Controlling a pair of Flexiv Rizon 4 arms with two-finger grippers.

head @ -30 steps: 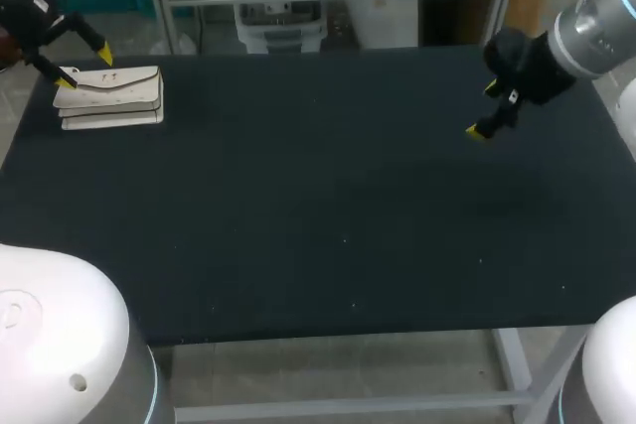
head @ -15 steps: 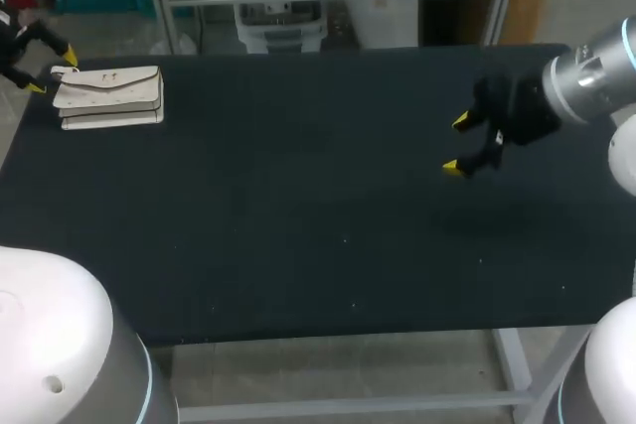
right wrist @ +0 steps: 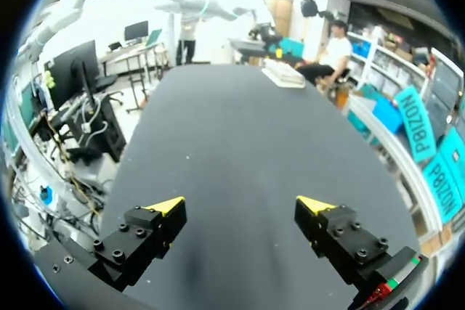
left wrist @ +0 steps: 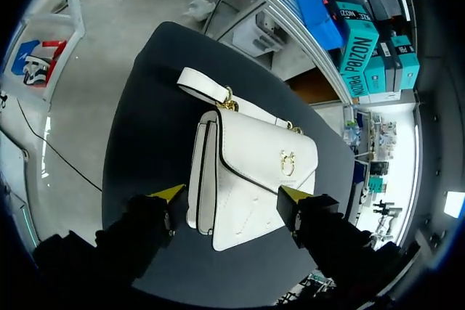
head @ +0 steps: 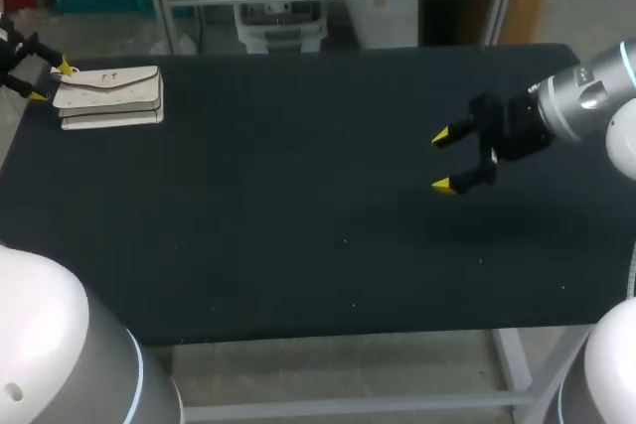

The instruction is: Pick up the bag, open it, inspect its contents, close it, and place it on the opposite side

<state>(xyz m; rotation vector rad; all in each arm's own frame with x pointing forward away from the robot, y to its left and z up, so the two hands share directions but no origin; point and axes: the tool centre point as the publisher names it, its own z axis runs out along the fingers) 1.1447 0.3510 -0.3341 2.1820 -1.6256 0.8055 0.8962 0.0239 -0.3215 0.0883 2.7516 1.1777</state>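
Over the right half of the black table [head: 298,265] the right gripper [head: 443,161] hangs above the tabletop, its yellow-tipped fingers spread wide and holding nothing. Farther back, at the far left corner, the white bag [head: 107,96] lies flat, its flap closed under a gold clasp. The left gripper [head: 50,82] is at the bag's left end — fingers wide apart, not clamped on it, though whether a tip brushes it I cannot tell.
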